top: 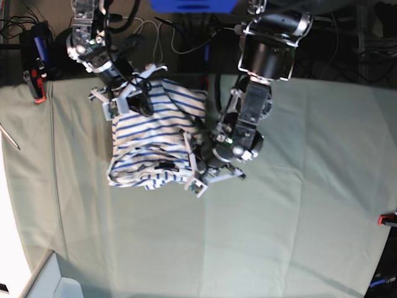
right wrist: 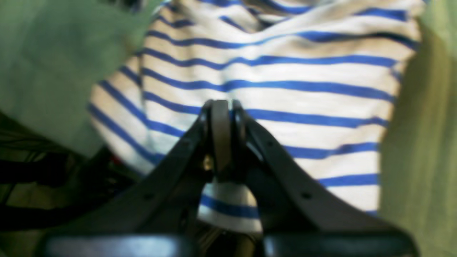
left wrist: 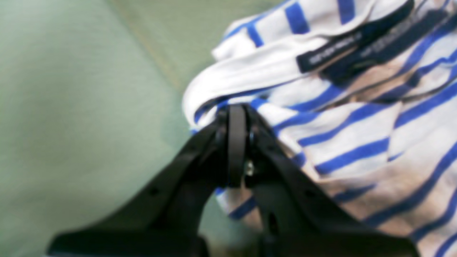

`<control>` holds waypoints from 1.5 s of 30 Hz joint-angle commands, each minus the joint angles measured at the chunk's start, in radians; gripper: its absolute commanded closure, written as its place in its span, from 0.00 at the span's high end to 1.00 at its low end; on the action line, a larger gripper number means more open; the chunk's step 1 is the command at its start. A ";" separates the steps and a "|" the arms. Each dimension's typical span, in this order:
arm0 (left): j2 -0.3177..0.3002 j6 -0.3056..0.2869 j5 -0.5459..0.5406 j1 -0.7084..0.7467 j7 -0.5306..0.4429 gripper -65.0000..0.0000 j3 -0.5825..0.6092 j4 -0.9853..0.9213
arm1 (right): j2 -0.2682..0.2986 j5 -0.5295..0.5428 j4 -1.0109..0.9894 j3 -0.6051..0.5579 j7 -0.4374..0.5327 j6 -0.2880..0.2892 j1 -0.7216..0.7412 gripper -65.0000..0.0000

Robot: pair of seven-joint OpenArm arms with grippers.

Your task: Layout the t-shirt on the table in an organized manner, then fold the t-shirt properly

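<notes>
So, we count one t-shirt [top: 152, 139], two arms, two grippers, one table [top: 298, 211]. The left gripper [left wrist: 236, 113] is shut and empty by a bunched fold of the shirt: in the left wrist view both fingers are pressed together with striped cloth lying just beyond and beside their tips. The right gripper [right wrist: 222, 107] is likewise shut and empty, above the shirt, with nothing between its fingers and white and blue fabric lying underneath.

The shirt sits crumpled between the two claws, not laid flat. In the base view it spreads from the right gripper [top: 118, 102] at its far corner down towards the left gripper [top: 197, 162] at its near edge. Just beyond the left claw's tips we see the collar with two dark navy tags [left wrist: 334, 51]; the lettering is too blurred to read.

Surface: pale grey-green cloth with faint creases, far wider than the shirt, bare to the left of the left claw.

Room: dark cables [top: 180, 28] and a blue box [top: 192, 5] behind the table's far edge, and a small red item [top: 388, 218] at the table's edge.
</notes>
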 commanded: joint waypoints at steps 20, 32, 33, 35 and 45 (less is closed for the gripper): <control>0.010 0.001 -0.399 -0.180 -0.084 0.00 -0.002 -0.052 | 0.021 0.010 -0.072 0.015 0.017 -0.003 -0.007 0.00; -0.166 0.001 -0.418 0.086 0.140 0.00 -0.226 0.534 | 0.032 0.010 0.158 0.055 0.010 -0.003 0.064 0.00; -0.186 0.001 -0.418 0.127 0.151 0.00 -0.266 0.577 | 0.029 0.010 0.152 0.051 0.010 -0.003 0.087 0.00; -0.211 0.001 -0.418 0.205 0.163 0.00 -0.350 0.637 | 0.029 0.010 0.137 0.009 0.002 -0.003 0.130 0.00; -0.220 -0.008 -0.418 0.420 0.157 0.00 -0.699 0.685 | 0.033 0.006 -0.028 -0.221 -0.155 -0.003 0.322 0.09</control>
